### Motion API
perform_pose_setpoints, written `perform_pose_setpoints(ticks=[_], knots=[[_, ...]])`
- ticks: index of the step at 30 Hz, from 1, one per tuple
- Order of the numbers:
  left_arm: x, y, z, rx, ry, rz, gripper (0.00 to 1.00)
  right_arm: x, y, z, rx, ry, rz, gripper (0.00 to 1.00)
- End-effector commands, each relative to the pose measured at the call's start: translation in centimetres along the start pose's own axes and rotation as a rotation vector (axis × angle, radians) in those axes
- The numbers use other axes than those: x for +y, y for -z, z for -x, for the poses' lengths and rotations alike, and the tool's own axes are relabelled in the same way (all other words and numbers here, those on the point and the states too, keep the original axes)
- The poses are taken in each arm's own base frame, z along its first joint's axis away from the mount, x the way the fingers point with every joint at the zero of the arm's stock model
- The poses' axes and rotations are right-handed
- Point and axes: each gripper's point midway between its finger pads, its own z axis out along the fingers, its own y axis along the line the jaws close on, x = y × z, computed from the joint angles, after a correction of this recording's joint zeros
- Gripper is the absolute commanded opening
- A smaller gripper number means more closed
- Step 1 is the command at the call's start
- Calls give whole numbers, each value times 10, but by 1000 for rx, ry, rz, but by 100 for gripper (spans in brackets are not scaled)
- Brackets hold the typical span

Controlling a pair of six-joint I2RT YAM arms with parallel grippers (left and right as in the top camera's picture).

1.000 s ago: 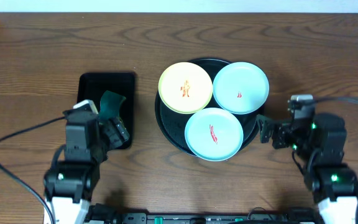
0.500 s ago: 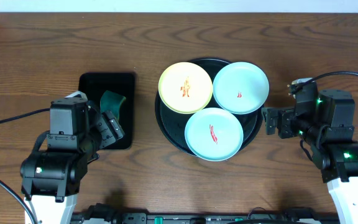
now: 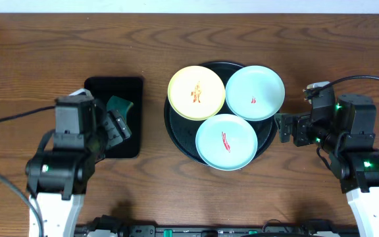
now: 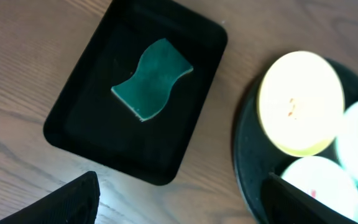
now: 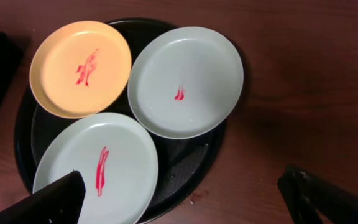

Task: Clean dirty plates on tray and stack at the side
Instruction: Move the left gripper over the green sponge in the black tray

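Three plates lie on the round black tray point(image 3: 174, 125): a pale yellow plate point(image 3: 197, 93) with an orange smear at the back left, a mint-blue plate point(image 3: 254, 92) with a small red smear at the back right, and a mint-blue plate point(image 3: 226, 141) with a red streak in front. In the right wrist view the same yellow plate point(image 5: 81, 67), back mint plate point(image 5: 185, 81), front mint plate point(image 5: 96, 170) and tray point(image 5: 194, 163) show. My left gripper point(image 3: 118, 127) is open and empty over the rectangular tray's front. My right gripper point(image 3: 285, 129) is open and empty just right of the round tray.
A smaller rectangular black tray point(image 3: 101, 87) holds a green wavy sponge point(image 3: 119, 105), also seen in the left wrist view point(image 4: 153, 78). Bare wood tabletop point(image 3: 328, 59) lies right of the round tray. Cables trail from both arms.
The left arm has risen over the rectangular tray. The right arm rose slightly at the round tray's right side, then held. The plates have not moved.
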Motion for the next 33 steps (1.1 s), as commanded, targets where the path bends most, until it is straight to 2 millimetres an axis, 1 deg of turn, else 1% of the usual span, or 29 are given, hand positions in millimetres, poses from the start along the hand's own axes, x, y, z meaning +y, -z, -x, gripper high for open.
perform_pose_setpoints(ticks=[1, 3, 7, 11, 15, 17, 21, 28, 33], knots=[[-3, -11, 12, 22, -89, 42, 83, 2, -1, 4, 0, 21, 14, 99], [-5, -20, 15, 53, -108, 61, 83, 3, -5, 1, 20, 20, 19, 99], [-12, -38, 29, 97, -123, 84, 83, 8, -16, -7, 71, 25, 36, 99], [-16, -52, 43, 146, -174, 108, 84, 9, -22, -11, 93, 28, 43, 99], [-15, -69, 56, 197, -207, 149, 83, 9, -25, -12, 105, 25, 43, 99], [-14, -80, 58, 212, -235, 167, 83, 9, -25, -13, 107, 24, 43, 99], [-8, -101, 51, 269, -243, 202, 83, 9, -25, -13, 107, 25, 43, 99], [3, -139, 25, 416, -246, 261, 82, 8, -25, -13, 107, 24, 43, 99], [16, -160, 13, 505, -309, 276, 82, 8, -25, -13, 108, 24, 42, 99]])
